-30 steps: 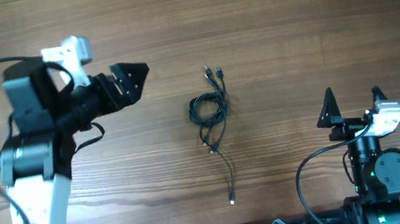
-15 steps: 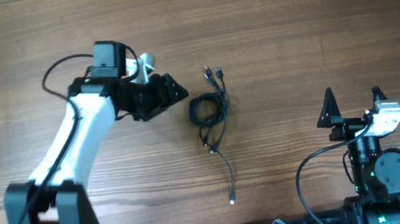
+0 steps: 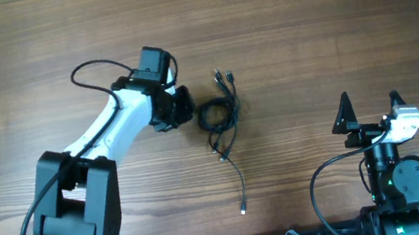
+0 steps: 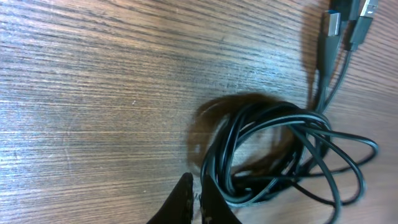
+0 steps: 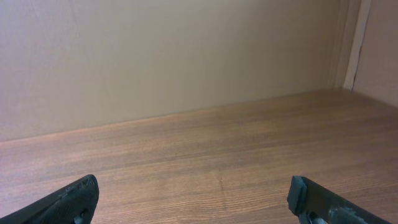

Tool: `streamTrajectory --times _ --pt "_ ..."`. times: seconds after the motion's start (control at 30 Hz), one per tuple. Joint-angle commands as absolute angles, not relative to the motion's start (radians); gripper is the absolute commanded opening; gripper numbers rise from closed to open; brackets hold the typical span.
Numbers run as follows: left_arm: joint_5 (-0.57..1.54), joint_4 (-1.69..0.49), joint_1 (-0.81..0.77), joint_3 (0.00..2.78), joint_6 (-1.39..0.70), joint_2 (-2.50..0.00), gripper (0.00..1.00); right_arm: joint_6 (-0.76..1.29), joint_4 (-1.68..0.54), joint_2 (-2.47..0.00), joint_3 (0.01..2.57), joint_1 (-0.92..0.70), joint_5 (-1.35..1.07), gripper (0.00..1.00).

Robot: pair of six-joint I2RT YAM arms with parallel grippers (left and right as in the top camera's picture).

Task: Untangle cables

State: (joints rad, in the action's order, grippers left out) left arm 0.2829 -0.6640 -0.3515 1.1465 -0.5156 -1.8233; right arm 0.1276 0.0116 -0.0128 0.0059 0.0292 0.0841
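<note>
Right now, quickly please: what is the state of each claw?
Left claw: closed, holding nothing, tips beside the tangled black cable bundle.
Right claw: open, empty.

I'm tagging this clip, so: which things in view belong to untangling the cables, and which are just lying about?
Job:
black cable bundle
left pincer, beside its coil

Just there:
right pincer, open, apart from the cables
wooden table

Bare table [image 3: 328, 12] all round cable tangle [image 3: 219, 114]; left arm [image 3: 113, 127] crowds its left side.
</note>
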Motion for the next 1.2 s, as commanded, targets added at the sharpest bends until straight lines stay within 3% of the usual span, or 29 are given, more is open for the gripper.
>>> streamTrajectory --times 0.0,0.23,0.47,0.83,0.93,1.03,1.07,1.17 --pt "0.147 -0.662 -0.401 1.146 -0.613 -1.835 0.08 0.133 0.016 -0.005 0.005 0.033 0.097 1.0" --pt "0.144 -0.628 -0.456 1.146 -0.638 -1.835 0.11 0.134 0.016 -0.005 0.005 0.033 0.097 1.0" --pt "0.081 -0.628 -0.504 1.144 -0.638 -1.835 0.24 0.133 0.016 -0.005 0.005 0.033 0.097 1.0" --pt "0.055 -0.617 -0.529 1.144 -0.638 -1.904 0.28 0.131 0.124 -0.005 0.005 0.033 0.159 1.0" --pt "0.055 -0.623 -0.529 1.144 -0.638 -1.91 0.24 0.15 0.27 -0.005 0.005 0.033 0.163 1.0" --pt "0.055 -0.61 -0.529 1.144 -0.637 -1.91 0.15 0.164 0.262 -0.005 0.005 0.033 0.051 1.0" --pt "0.055 -0.607 -0.528 1.144 -0.637 -1.91 0.06 0.164 0.239 -0.005 0.005 0.033 -0.002 1.0" --pt "0.055 -0.605 -0.529 1.144 -0.637 -1.91 0.04 0.151 0.24 -0.005 0.005 0.033 -0.103 1.0"
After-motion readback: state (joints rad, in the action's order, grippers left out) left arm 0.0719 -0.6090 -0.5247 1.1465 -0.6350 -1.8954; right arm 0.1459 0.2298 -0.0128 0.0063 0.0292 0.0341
